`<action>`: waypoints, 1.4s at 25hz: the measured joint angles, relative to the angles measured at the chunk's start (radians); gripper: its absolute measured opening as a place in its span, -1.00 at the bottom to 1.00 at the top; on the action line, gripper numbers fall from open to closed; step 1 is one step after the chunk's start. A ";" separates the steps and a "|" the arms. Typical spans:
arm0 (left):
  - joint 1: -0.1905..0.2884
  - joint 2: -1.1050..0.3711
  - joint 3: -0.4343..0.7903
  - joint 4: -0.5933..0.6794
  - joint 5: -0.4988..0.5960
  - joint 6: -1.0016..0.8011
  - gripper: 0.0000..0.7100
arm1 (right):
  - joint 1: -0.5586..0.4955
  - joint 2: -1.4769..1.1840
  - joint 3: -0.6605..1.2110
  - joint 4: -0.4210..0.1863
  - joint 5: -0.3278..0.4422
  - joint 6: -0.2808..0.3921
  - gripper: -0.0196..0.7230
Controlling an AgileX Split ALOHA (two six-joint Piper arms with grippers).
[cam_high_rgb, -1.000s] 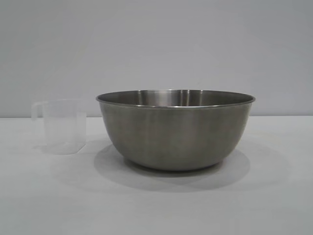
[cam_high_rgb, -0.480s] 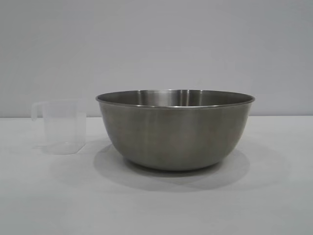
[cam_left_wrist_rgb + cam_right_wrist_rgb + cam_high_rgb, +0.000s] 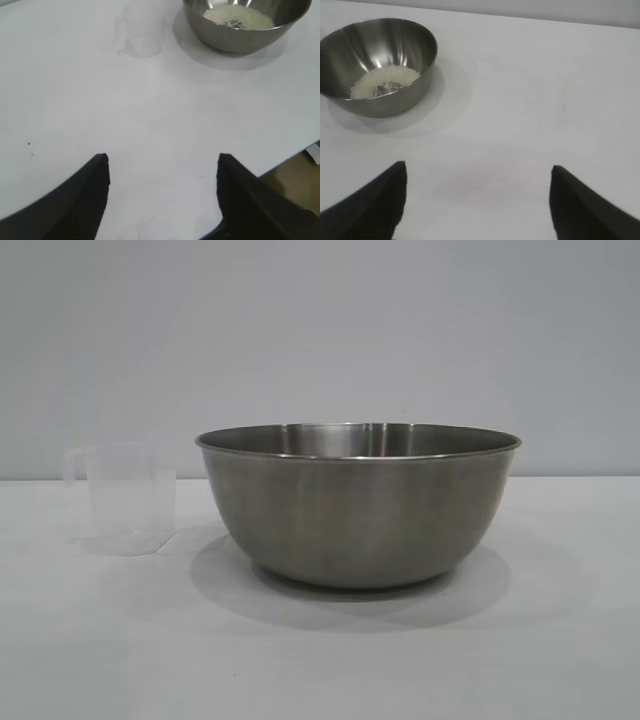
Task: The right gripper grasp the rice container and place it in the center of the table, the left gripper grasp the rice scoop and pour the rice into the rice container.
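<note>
Unmoved since the earlier exterior frames: rice container (image 3: 358, 505) and rice scoop (image 3: 122, 499), same spots on the counter (image 3: 320, 660), no arm in that view.

Edges and room:
- Counter white, matte, bare in front of both things in the exterior view; far edge meeting a plain grey wall (image 3: 320, 330).
- One counter edge visible in the left wrist view, brown surface (image 3: 295, 175) beyond it, beside the left gripper (image 3: 163, 165).
- Wide open stretch of counter between left gripper and rice scoop (image 3: 141, 31); likewise between right gripper (image 3: 478, 172) and rice container (image 3: 376, 65).

Task items:
- Rice container: large round steel bowl, brushed grey, thin rolled rim, upright near the counter's centre, soft shadow around its base.
- Rice (image 3: 384, 81): pale off-white heap in the bowl's bottom, a few dark specks in it; also seen in the left wrist view (image 3: 239, 17).
- Rice scoop: small clear plastic cup, loop handle on the side away from the bowl, upright, just beside the bowl at its left in the exterior view, not touching. Contents: cannot tell.

Grippers:
- Left gripper: black, jaws spread apart, nothing between them, hovering over bare counter well short of the scoop.
- Right gripper: black, jaws spread wide, empty, over bare counter well apart from the bowl.
</note>
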 joint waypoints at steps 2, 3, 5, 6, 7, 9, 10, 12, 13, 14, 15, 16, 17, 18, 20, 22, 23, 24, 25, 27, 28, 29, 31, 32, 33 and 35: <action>0.000 0.000 0.000 0.000 0.000 -0.002 0.12 | 0.000 0.000 0.000 0.000 0.000 0.000 0.51; 0.000 0.000 0.000 0.000 0.000 -0.002 0.12 | 0.000 0.000 0.000 0.000 0.000 0.000 0.51; 0.000 0.000 0.000 0.000 0.000 -0.002 0.12 | 0.000 0.000 0.000 0.000 0.000 0.000 0.51; 0.000 0.000 0.000 0.000 0.000 -0.002 0.12 | 0.000 0.000 0.000 0.000 0.000 0.000 0.51; 0.000 0.000 0.000 0.000 0.000 -0.002 0.12 | 0.000 0.000 0.000 0.000 0.000 0.000 0.51; 0.000 0.000 0.000 0.000 0.000 -0.002 0.12 | 0.000 0.000 0.000 0.000 0.000 0.000 0.51; 0.000 0.000 0.000 0.000 0.000 -0.002 0.12 | 0.000 0.000 0.000 0.000 0.000 0.000 0.51; 0.023 0.000 0.000 0.000 0.000 -0.002 0.12 | 0.000 0.000 0.000 0.000 0.000 0.000 0.51; 0.048 0.000 0.000 0.000 0.000 -0.002 0.12 | 0.000 0.000 0.000 0.000 0.000 0.000 0.51; 0.074 -0.001 0.000 0.000 0.000 -0.002 0.12 | 0.000 0.000 0.000 0.000 0.000 0.000 0.51; 0.111 -0.001 0.000 0.000 0.000 -0.002 0.12 | 0.000 0.000 0.000 0.000 0.000 0.000 0.51; 0.153 -0.001 0.000 0.000 0.000 -0.002 0.12 | 0.000 0.000 0.000 0.000 0.000 0.000 0.51; 0.190 -0.001 0.000 0.000 0.000 -0.002 0.12 | 0.000 0.000 0.000 0.000 0.000 0.000 0.51; 0.236 -0.001 0.000 0.000 0.000 -0.002 0.12 | 0.000 0.000 0.000 0.000 0.000 0.000 0.51; 0.325 -0.002 0.000 0.000 -0.002 -0.002 0.12 | 0.000 0.000 0.000 0.000 0.000 0.000 0.51; 0.385 -0.024 0.000 0.000 -0.002 -0.002 0.12 | 0.000 0.000 0.000 0.000 0.000 0.000 0.51; 0.405 -0.032 0.000 0.000 -0.002 -0.002 0.12 | 0.000 0.000 0.000 0.000 0.000 0.000 0.51; 0.417 -0.036 0.000 0.000 -0.002 -0.002 0.12 | 0.000 0.000 0.000 0.000 0.000 0.000 0.51; 0.424 -0.038 0.000 0.000 -0.002 -0.002 0.12 | 0.000 0.000 0.000 0.000 0.000 0.000 0.51; 0.430 -0.038 0.000 0.000 -0.002 -0.002 0.12 | -0.002 0.000 0.000 0.000 0.000 0.000 0.51; 0.430 -0.038 0.000 0.000 -0.002 -0.002 0.12 | -0.007 0.000 0.000 0.000 0.000 0.000 0.51; 0.430 -0.038 0.000 0.000 -0.002 -0.002 0.12 | -0.015 0.000 0.000 0.000 0.000 0.000 0.51; 0.430 -0.038 0.000 0.000 -0.002 -0.002 0.12 | -0.047 0.000 0.000 0.000 0.000 0.000 0.51; 0.430 -0.038 0.000 0.000 -0.002 -0.002 0.12 | -0.064 0.000 0.000 0.000 0.000 0.000 0.51; 0.430 -0.038 0.000 0.000 -0.002 -0.002 0.12 | -0.087 0.000 0.000 0.000 0.000 0.000 0.51; 0.430 -0.038 0.000 0.000 -0.002 -0.002 0.12 | -0.119 0.000 0.000 0.000 0.000 0.000 0.51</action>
